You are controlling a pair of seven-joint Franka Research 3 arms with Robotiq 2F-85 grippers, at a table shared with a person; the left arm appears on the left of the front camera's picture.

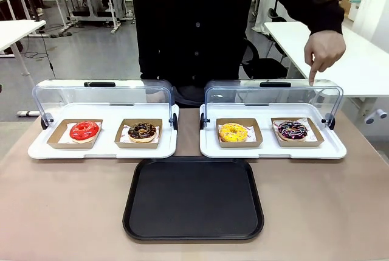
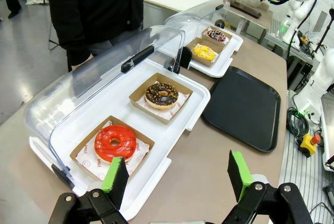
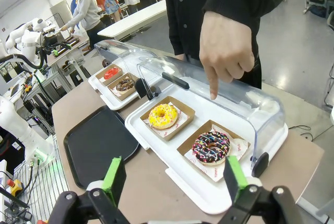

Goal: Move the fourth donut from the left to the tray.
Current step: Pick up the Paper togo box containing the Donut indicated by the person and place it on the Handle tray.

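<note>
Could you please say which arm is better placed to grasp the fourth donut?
Right: the open right hand faces the chocolate-glazed ring donut with pink and white drizzle; the left hand faces the red ring donut.

We see a lab or open research workspace, not a real shop. White work tables (image 1: pixel 18 30) stand on a bare grey floor (image 1: pixel 91 54). Cables (image 2: pixel 295 119) and a red emergency-stop button (image 2: pixel 312 141) lie beside the desk (image 1: pixel 61 212). People (image 3: pixel 86 4) work at far tables. Lidded display trays (image 1: pixel 103 148) on the desk make a mock bakery counter.
</note>
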